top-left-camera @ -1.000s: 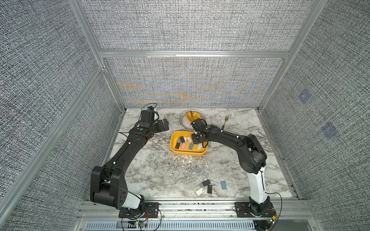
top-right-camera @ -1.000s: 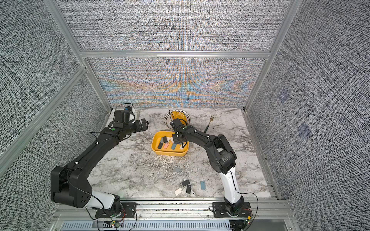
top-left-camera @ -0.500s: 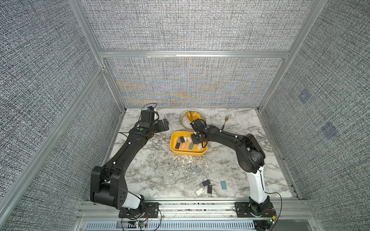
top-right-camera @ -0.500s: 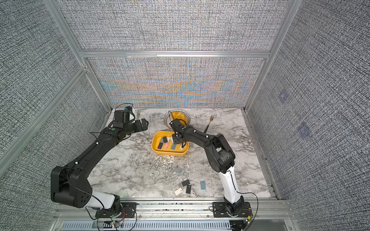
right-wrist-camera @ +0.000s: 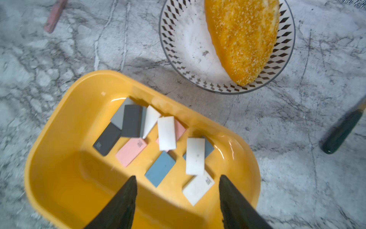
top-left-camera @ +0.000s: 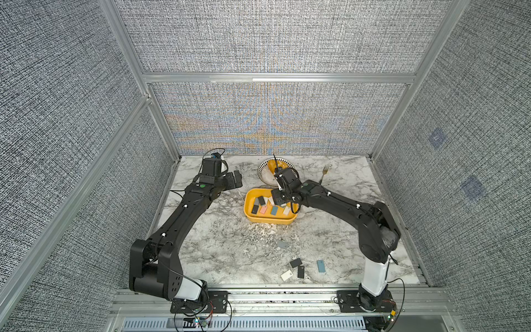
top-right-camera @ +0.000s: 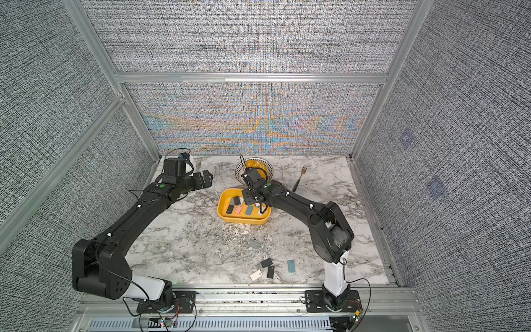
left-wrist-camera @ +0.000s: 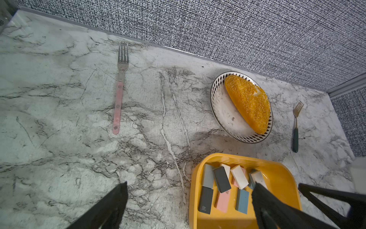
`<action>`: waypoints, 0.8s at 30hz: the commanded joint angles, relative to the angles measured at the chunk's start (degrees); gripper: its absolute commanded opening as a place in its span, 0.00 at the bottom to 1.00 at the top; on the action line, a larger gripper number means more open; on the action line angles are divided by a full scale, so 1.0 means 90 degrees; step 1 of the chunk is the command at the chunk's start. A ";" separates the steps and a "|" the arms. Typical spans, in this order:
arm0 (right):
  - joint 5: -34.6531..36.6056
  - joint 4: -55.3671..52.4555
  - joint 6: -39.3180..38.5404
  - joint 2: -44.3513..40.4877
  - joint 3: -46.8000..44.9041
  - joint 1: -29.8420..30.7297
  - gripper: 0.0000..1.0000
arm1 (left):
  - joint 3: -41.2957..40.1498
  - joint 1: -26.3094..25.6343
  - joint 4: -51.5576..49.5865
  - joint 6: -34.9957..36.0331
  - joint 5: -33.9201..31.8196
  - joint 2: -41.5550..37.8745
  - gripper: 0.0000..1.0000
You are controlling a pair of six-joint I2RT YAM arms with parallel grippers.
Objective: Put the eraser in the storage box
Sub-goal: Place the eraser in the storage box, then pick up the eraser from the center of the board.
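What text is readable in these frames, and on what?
"4B": on the black eraser in the storage box, left wrist view.
Print on the pink eraser: too blurred to read.
Print on the white eraser: too blurred to read.
No other text visible.

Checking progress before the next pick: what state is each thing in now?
Storage box: upright, holding many erasers.
Right tool: open, empty, over the box.
Left tool: open, empty.
Plate: holds bread.
Front erasers: five, loose on the table.
Pink-handled fork: lying flat.
Green-handled fork: lying flat.
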 commanded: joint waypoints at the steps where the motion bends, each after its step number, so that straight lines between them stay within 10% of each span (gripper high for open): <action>1: 0.0044 0.0069 -0.0307 -0.0592 -0.0701 0.0196 0.68 | 0.0006 0.0010 -0.0078 0.0050 -0.0040 -0.0088 1.00; 24: -0.0258 0.0307 0.0024 -0.1301 -0.3033 0.1797 0.67 | -0.0394 0.0009 -0.0185 0.0039 0.0037 -0.0601 1.00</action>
